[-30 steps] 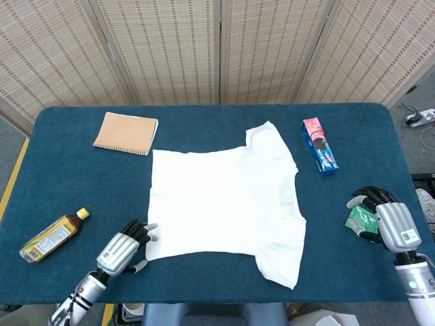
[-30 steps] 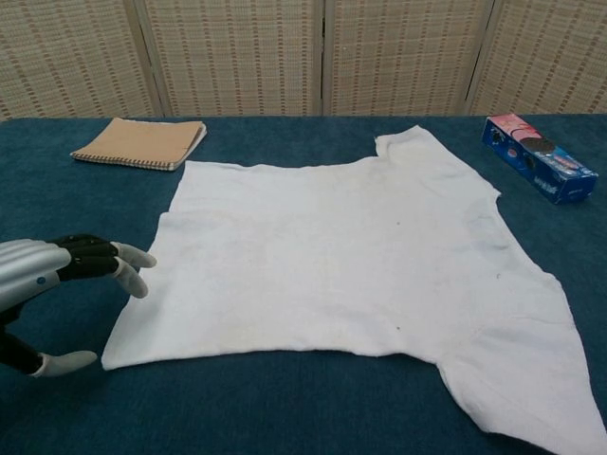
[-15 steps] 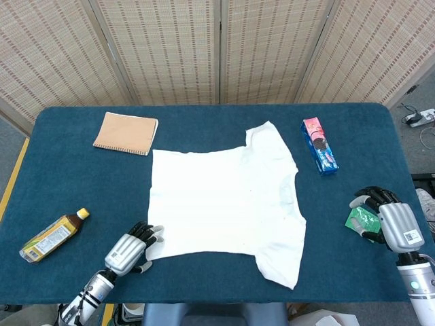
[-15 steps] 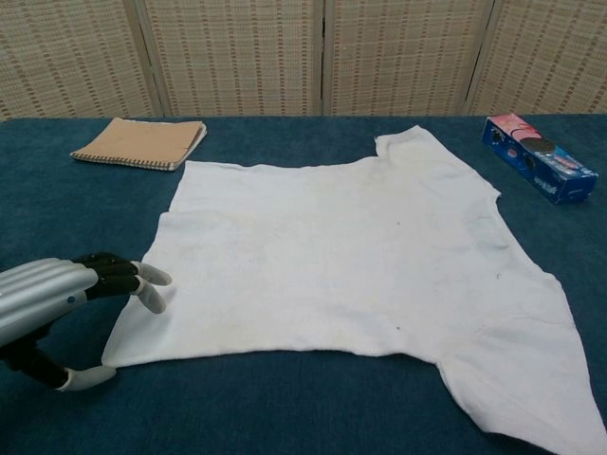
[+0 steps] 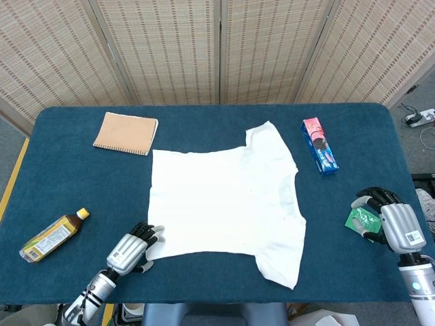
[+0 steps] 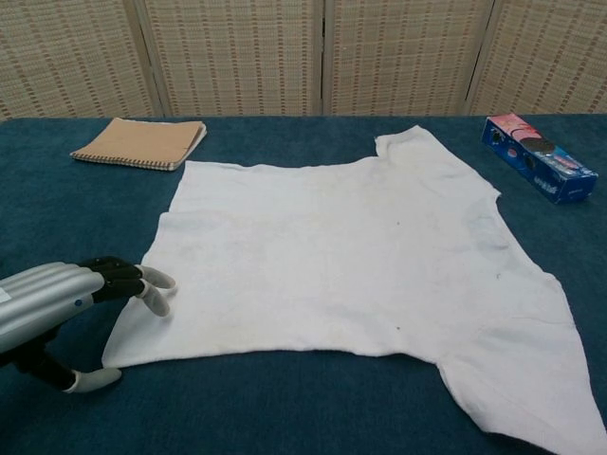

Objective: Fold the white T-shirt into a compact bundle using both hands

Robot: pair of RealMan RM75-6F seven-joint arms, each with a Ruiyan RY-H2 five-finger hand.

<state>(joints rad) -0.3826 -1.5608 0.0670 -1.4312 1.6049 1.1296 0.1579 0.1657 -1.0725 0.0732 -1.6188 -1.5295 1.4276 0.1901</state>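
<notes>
While your left hand point(image 6: 57, 308) brackets the white T-shirt point(image 6: 360, 256) corner nearest the table's front-left corner, fingers spread and gripping nothing, pinch that hem firmly before lifting.

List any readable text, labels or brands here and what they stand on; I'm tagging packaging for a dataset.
No text can be read in either view.
cookie box: printing too small and blurred.
bottle: yellow label, print illegible.
green packet: no legible print.
right hand: small white sticker, unreadable.
notebook and white T-shirt: no visible text.
</notes>
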